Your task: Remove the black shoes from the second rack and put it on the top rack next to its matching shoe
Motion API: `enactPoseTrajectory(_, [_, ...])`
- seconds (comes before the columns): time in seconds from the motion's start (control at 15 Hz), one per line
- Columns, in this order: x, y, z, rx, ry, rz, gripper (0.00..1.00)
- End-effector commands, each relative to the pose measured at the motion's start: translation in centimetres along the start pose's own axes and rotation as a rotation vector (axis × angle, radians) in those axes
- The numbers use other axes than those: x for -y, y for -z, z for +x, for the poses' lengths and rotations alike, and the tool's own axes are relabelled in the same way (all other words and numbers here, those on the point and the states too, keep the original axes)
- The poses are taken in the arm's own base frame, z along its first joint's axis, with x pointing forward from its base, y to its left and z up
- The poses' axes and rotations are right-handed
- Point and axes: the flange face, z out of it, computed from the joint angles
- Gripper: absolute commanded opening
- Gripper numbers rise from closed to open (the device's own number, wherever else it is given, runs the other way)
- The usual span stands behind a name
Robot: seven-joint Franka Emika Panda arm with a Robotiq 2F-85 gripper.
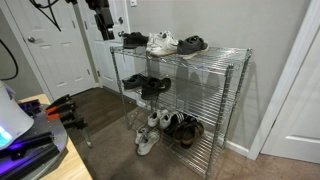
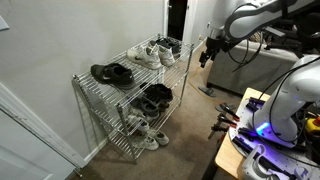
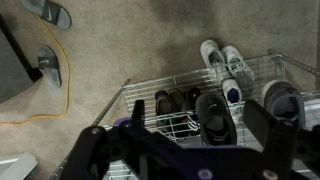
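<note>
White, rounded arm [image 2: 252, 17] with dark joint bands and black pincer [image 2: 204, 58].

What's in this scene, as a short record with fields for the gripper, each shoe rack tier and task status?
gripper: open, holding nothing, off the rack's end
top rack: matching shoe, white sneakers, brown-grey shoes
second rack: black shoes
lowest tier: another white pair, another brown pair
status: black shoes not yet moved

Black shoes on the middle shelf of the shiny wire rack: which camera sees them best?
The exterior view facing the rack's front: there the black lace-up shoes sit unblocked on the middle shelf. In an exterior view from the rack's end, the shoes hide behind wires. The wrist view looks down; its tiers blur together.
</note>
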Motion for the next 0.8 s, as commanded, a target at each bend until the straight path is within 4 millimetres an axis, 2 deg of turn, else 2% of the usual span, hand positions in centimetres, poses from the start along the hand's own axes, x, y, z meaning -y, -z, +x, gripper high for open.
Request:
enactPoseTrajectory(0.0, [1.4, -2.7, 3.9, -0.004, -0.025, 0.051, 1.0])
enactPoseTrajectory(0.07, [1.7, -3.4, 4.5, 0.019, -0.005, 0.058, 1.0])
enactPoseTrajectory(0.13, [1.0, -2.3, 2.9, 0.0, -0.008, 0.033, 1.0])
enactPoseTrajectory(0.33, [1.5, -3.6, 4.3, 0.029, -0.007, 0.037, 1.0])
enactPoseTrajectory(0.53, [1.6, -3.6, 4.5, 0.029, -0.006, 0.038, 1.0])
enactPoseTrajectory(0.73, [1.6, -3.2, 4.7, -0.116, -0.035, 0.046, 1.0])
